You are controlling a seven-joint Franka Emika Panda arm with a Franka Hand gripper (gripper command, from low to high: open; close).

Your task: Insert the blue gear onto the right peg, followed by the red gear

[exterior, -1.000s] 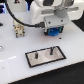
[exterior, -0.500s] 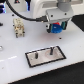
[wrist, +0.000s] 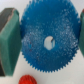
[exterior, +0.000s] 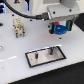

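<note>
Blue gear point(wrist: 47, 42) sits clamped between my gripper point(exterior: 60, 26) pads point(wrist: 8, 42) — lifted off the table point(exterior: 15, 65), at about one o'clock from the peg plate point(exterior: 46, 56). I see the red gear point(wrist: 26, 80) beneath it.

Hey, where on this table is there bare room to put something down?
The white table is bare toward the exterior view's left of the peg plate, in front of the small beige fixture. It is crowded at the exterior view's right, where the gripper holds the blue gear.
</note>
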